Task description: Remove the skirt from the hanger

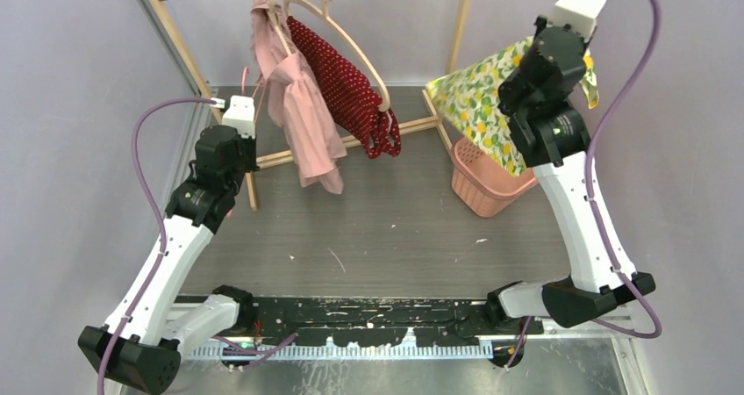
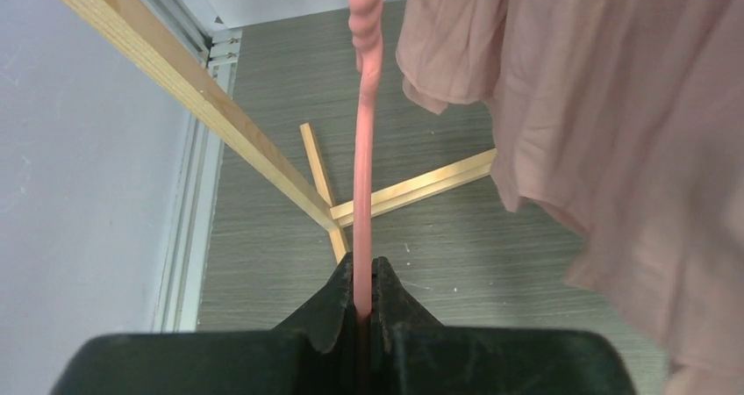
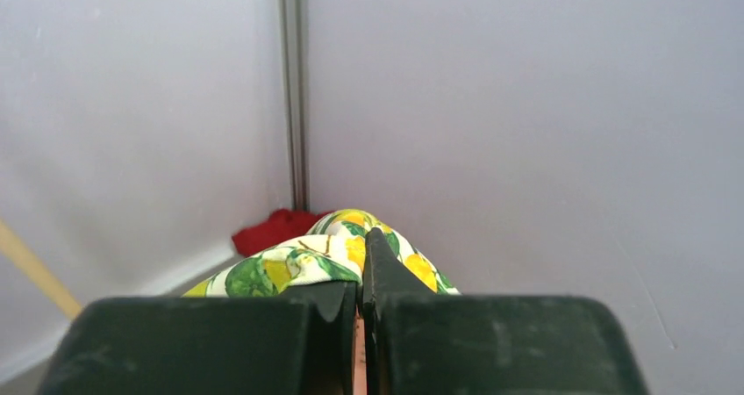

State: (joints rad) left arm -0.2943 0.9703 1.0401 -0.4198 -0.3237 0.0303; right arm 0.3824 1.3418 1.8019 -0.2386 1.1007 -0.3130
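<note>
The skirt (image 1: 474, 96) is showing yellow lemons and green leaves on white, the hanger (image 2: 362, 149) is showing coral pink, the ruffled garment (image 1: 303, 118) is showing plain pale pink, the dotted garment (image 1: 346, 83) is showing dark red with tiny pale specks, the basket (image 1: 482, 193) is showing salmon, and the table (image 1: 395, 237) is showing grey wood grain.

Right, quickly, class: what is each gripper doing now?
Left gripper: shut on the pink hanger.
Right gripper: shut on the lemon-print skirt.

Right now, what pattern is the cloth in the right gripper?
Cloth: yellow-green lemon print; top external view.
</note>
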